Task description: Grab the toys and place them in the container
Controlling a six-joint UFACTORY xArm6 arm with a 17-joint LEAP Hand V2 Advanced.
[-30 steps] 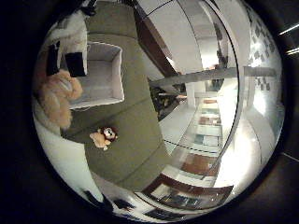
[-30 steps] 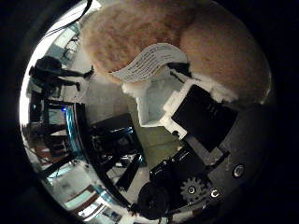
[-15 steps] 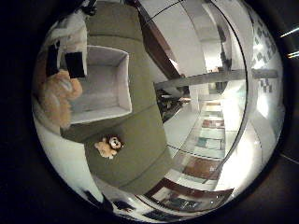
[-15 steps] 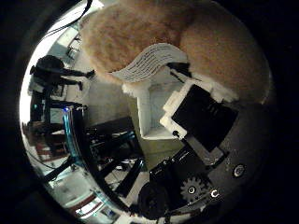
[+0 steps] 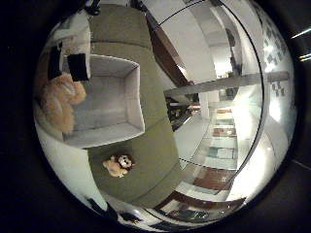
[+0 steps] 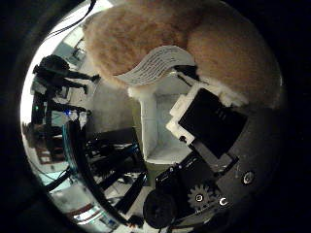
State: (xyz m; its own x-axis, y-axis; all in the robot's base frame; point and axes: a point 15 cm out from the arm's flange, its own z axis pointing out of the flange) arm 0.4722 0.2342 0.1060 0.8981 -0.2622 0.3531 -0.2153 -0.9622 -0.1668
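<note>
1. You have an olive green table (image 5: 146, 145) under the hand, and the grey box (image 5: 131, 104) sits on it, open side up. Past the table edge you see a bright room with a long white floor, pale walls and a grey beam (image 5: 218, 85) crossing it.
2. In the little finger side view, look first at the tan plush (image 5: 60, 99) at the edge: it is held up against the hand (image 5: 68, 65), whose black and white fingers curl around its upper part. It hangs over the box's near rim.
3. Next comes the box, then, just beside its wall on the bare table, a small toy (image 5: 118, 165) in tan and brown, lying apart from the box and not touched by anything.
4. The thumb side view gives you what the other cannot: the plush's fur filling the upper part, very close to the palm, with a white tag (image 6: 150, 65) sticking out, and the fingers (image 6: 206, 119) pressed into it. The box's inside shows below the plush.
5. The same view shows dark stands (image 6: 63, 77) and a teal-edged frame (image 6: 77, 155) in the room.
6. You cannot make out the plush's face or shape; most of it is cut off. The small toy is a lion.
</note>
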